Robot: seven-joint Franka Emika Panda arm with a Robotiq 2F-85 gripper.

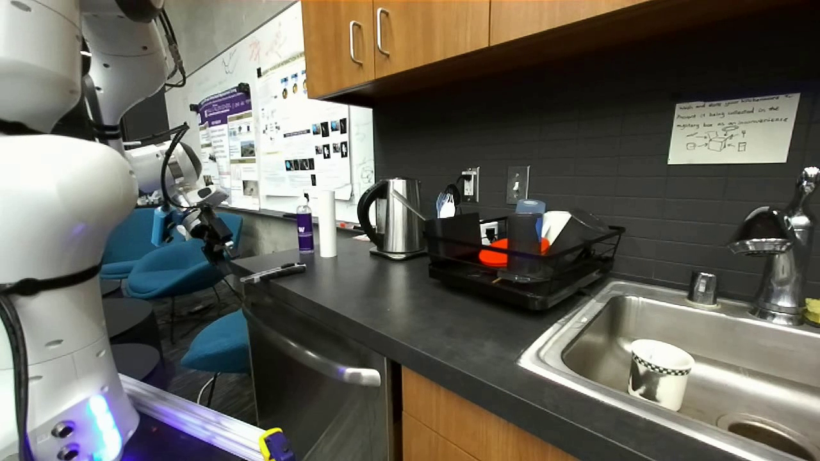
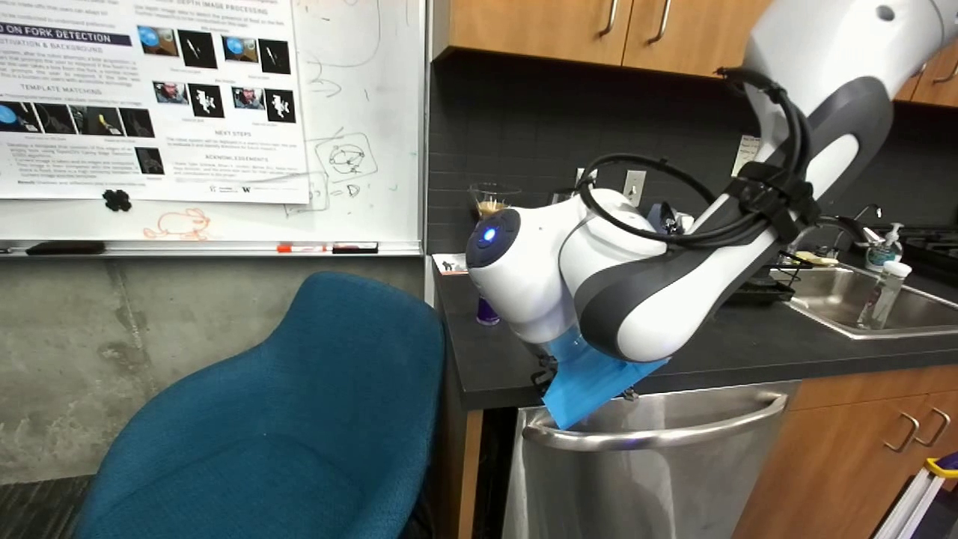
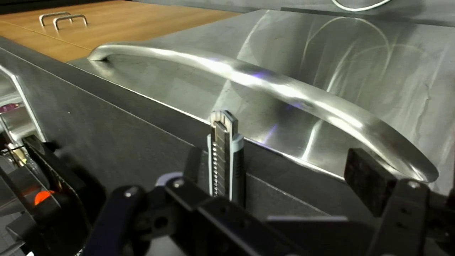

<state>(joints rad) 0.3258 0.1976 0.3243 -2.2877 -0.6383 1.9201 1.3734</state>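
My gripper [image 3: 280,174] is open and empty, its two black fingers spread wide in the wrist view. A utility knife [image 3: 227,160] with a grey-and-black body and a segmented metal blade lies on the dark counter. It shows between the fingers, close to the left one; its rear end is hidden behind that finger. Its blade end reaches the counter's front edge. In an exterior view the gripper [image 1: 218,246] hangs by the counter's end, just left of the knife [image 1: 275,273]. In an exterior view the arm and a blue sheet [image 2: 591,378] hide most of the gripper.
A dishwasher handle [image 3: 249,76] juts out below the counter edge. A purple spray bottle [image 1: 305,227], a white cylinder [image 1: 327,224], a kettle [image 1: 400,218] and a dish rack [image 1: 544,288] stand on the counter. A mug [image 1: 660,374] is in the sink. A blue chair [image 2: 299,419] stands beside the counter.
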